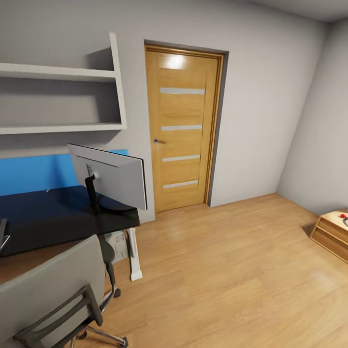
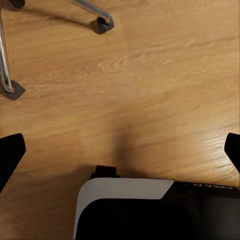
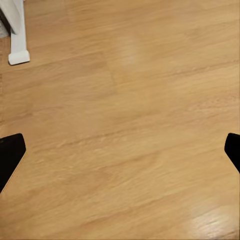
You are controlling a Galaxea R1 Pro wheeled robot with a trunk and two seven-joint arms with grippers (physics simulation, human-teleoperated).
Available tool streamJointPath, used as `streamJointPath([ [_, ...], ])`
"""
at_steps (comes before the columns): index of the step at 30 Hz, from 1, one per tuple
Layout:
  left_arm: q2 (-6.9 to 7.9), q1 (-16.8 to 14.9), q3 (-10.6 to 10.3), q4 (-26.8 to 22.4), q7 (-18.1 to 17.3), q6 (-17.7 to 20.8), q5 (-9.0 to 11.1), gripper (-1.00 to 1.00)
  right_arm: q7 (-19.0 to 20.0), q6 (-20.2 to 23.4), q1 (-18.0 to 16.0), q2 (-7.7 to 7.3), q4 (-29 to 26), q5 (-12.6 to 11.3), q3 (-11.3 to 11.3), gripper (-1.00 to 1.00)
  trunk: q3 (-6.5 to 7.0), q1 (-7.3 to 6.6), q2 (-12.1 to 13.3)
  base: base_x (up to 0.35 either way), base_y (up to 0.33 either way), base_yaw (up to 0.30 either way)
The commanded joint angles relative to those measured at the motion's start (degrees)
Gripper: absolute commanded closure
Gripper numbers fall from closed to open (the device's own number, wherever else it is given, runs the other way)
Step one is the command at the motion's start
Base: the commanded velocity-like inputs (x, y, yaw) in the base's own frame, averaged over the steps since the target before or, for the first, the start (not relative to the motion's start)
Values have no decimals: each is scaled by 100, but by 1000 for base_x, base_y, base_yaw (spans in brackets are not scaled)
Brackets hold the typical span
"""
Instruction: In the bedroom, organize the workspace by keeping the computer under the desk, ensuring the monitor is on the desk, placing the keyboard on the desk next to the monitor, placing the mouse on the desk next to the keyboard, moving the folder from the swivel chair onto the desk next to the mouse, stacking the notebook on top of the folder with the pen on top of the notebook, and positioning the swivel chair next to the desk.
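Wooden floor (image 1: 232, 270) lies open right of the glossy black desk (image 1: 53, 217); wide silver-white monitor (image 1: 113, 176) stands at its corner edge, beside the grey swivel chair (image 1: 48, 290). Both grippers (image 2: 120, 150) (image 3: 120, 150) hang spread, empty.

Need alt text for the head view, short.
A monitor stands, back to the camera, at the end of a black desk, with a grey swivel chair in the foreground. Beyond are a wooden door, wall shelves and wood floor.

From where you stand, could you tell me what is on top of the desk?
The monitor stands on the desk near its end. The chair stands in front of the desk's near edge.
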Motion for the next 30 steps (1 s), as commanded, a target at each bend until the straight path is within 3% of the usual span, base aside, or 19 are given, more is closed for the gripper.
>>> streamJointPath([
  [1, -2, -2, 0, 0, -5, -12, 46, -100, 16, -17, -3, 0, 3, -4, -4, -100, -15, 3, -4, 269, 232, 0],
  [11, -10, -2, -11, 0, -5, -21, 31, -100, 16, -22, -5, -10, 3, -4, -4, -100, -100, 3, -4, 73, 63, -79],
  [30, -10, -2, -7, 0, -5, -21, 37, -100, 25, -26, -3, -34, 3, 5, -12, -100, -175, 3, -4, 2, 2, -263],
])
